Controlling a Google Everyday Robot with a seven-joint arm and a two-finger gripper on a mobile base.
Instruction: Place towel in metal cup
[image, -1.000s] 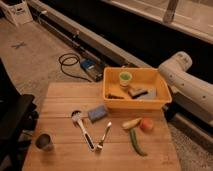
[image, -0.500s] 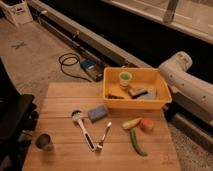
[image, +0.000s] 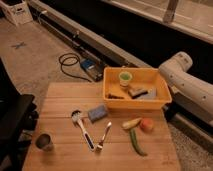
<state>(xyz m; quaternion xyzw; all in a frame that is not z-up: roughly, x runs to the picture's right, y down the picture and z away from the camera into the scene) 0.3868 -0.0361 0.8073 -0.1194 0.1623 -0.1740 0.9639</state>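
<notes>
The towel (image: 150, 94), a pale grey cloth, lies inside the yellow bin (image: 135, 104) toward its right end. The metal cup (image: 44, 142) stands upright near the front left corner of the wooden table (image: 60, 100), far from the bin. A white segment of my arm (image: 187, 82) reaches in from the right, just beyond the bin's right side. The gripper itself is out of view, so nothing shows of what it holds or how it stands.
The bin also holds a light green cup (image: 125, 78) and a brownish object (image: 136, 91). On the table lie a blue sponge (image: 97, 113), a brush (image: 82, 127), a two-pronged metal utensil (image: 103, 136) and three toy vegetables (image: 137, 131). A black chair (image: 12, 120) stands at the left.
</notes>
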